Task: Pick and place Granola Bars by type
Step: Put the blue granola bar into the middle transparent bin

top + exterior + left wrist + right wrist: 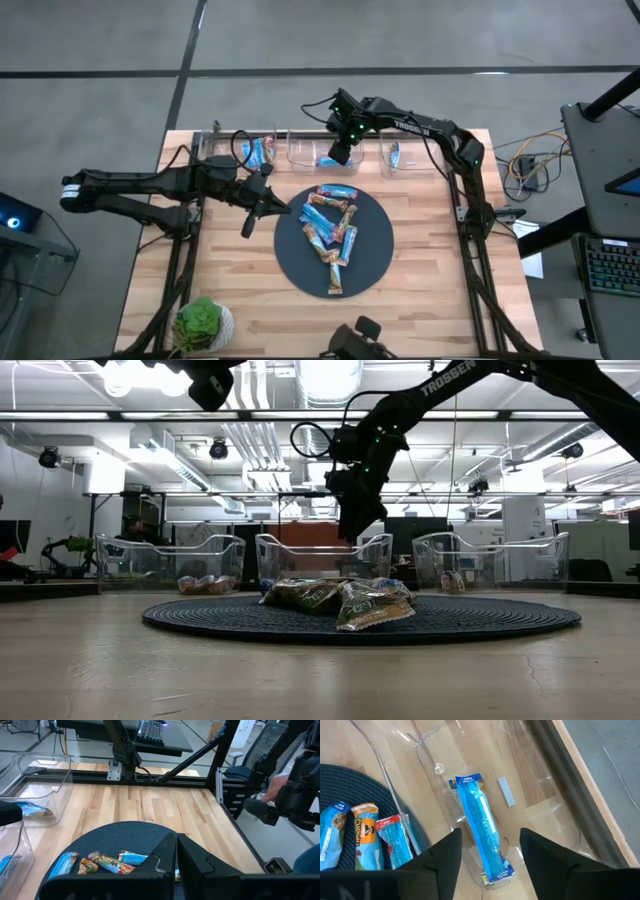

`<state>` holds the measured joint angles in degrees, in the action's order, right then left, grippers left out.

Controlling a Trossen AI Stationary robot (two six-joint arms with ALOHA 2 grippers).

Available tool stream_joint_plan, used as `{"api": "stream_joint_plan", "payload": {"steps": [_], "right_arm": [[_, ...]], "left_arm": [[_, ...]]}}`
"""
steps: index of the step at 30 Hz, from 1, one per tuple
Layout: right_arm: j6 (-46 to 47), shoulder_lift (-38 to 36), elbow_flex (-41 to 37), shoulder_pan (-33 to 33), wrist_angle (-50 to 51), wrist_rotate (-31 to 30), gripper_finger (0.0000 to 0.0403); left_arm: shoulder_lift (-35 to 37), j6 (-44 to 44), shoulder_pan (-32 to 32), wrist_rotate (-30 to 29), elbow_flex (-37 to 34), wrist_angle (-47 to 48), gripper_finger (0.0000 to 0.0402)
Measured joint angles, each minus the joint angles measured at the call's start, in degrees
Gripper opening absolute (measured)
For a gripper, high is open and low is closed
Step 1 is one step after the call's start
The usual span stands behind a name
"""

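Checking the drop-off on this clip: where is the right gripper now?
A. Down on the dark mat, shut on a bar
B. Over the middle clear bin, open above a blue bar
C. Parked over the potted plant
B: the right gripper hangs over the middle bin, its fingers spread above a blue bar lying inside.

We note a grey concrete floor (100, 50) around the wooden table (420, 250), crossed by dark seam lines. To one side stands a dark desk (600, 150) carrying a backlit keyboard (610, 265); yellow and orange cables (530, 150) lie on the floor beside it. A small potted plant (203, 325) sits at the table's near corner. From table height we see an open industrial ceiling (280, 430) with exposed ducts, long strip lights (60, 415), and white columns (105, 480) beyond.
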<state>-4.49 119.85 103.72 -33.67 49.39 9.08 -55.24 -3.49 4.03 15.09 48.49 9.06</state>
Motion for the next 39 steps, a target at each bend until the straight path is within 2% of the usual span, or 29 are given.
{"api": "stream_joint_plan", "payload": {"steps": [6,13,27,39], "right_arm": [[0.0,0.0,0.0,0.0,0.0,0.0,0.0196],[-0.2,-0.1,0.0,0.0,0.1,0.0,0.0169],[-0.4,-0.1,0.0,0.0,0.1,0.2,0.0014],[-0.4,-0.7,0.0,0.0,0.6,0.2,0.0009]], "left_arm": [[0.0,0.0,0.0,0.0,0.0,0.0,0.0000],[0.0,0.0,0.0,0.0,0.0,0.0,0.0000],[0.0,0.0,0.0,0.0,0.0,0.0,0.0000],[0.0,0.0,0.0,0.0,0.0,0.0,0.0000]]}}
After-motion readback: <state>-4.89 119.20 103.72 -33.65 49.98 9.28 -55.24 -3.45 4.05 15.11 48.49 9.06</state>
